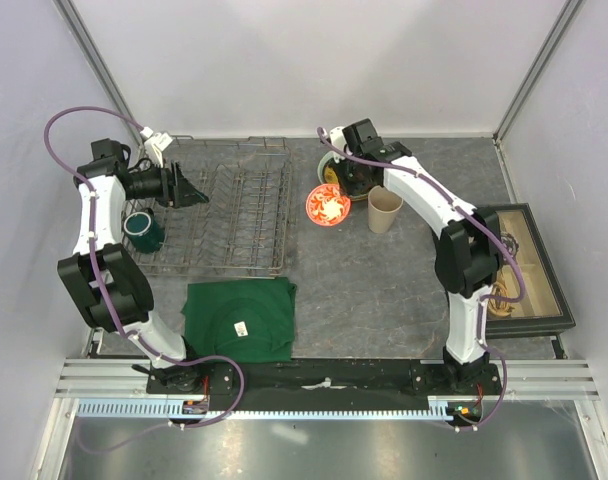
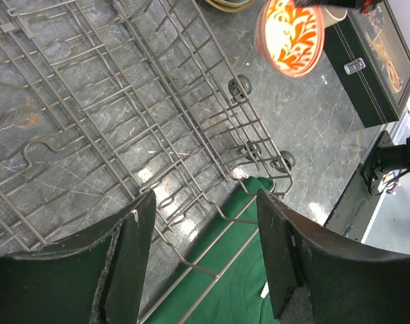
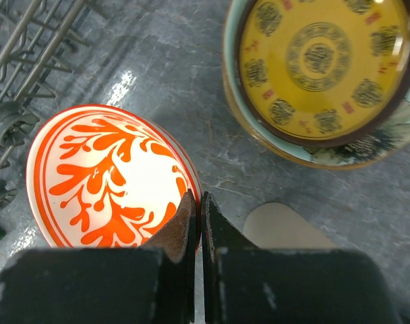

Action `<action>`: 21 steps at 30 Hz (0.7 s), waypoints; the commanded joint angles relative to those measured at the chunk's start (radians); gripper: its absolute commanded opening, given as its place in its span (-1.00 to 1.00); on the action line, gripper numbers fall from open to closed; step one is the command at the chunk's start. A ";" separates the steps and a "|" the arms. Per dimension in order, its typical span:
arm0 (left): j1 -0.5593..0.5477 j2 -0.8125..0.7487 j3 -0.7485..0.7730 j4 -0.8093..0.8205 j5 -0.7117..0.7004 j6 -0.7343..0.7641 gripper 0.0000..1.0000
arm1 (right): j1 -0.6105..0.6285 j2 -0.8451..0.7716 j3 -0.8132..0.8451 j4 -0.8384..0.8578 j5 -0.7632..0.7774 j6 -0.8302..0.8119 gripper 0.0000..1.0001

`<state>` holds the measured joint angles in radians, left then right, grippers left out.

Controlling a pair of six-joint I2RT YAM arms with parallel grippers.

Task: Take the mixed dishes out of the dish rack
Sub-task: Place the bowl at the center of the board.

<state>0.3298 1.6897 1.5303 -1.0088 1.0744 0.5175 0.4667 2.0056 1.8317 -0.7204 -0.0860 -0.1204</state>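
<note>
The small red-and-white bowl (image 1: 328, 205) (image 3: 104, 177) is right of the grey wire dish rack (image 1: 234, 205), low over the table. My right gripper (image 1: 344, 186) (image 3: 197, 206) is shut on the bowl's rim. Behind it lies a stack of plates (image 1: 331, 170): the yellow-and-dark patterned plate (image 3: 319, 64) on the pale teal plate (image 3: 230, 64), with a cream floral plate's edge (image 3: 367, 152) beneath. The tall beige cup (image 1: 385, 209) stands upright on the table. The dark green mug (image 1: 144, 230) sits in the rack's left end. My left gripper (image 1: 192, 188) (image 2: 205, 216) is open and empty above the rack.
A dark green folded cloth (image 1: 240, 318) (image 2: 225, 287) lies in front of the rack. A black compartment box (image 1: 524, 270) (image 2: 373, 64) stands at the right edge. The rack (image 2: 124, 101) has small wheels on its right side. White walls enclose the table.
</note>
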 commanded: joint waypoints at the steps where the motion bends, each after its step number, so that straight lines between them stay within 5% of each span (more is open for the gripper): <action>1: -0.003 -0.033 -0.009 0.029 0.005 -0.024 0.36 | 0.001 0.025 0.005 0.065 -0.107 -0.060 -1.00; 21: -0.006 -0.021 -0.012 0.007 0.024 0.003 0.37 | -0.054 0.200 0.213 -0.082 -0.256 -0.274 -1.00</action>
<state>0.3279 1.6897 1.5166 -0.9993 1.0756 0.5167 0.4225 2.1952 1.9663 -0.7849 -0.2737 -0.3424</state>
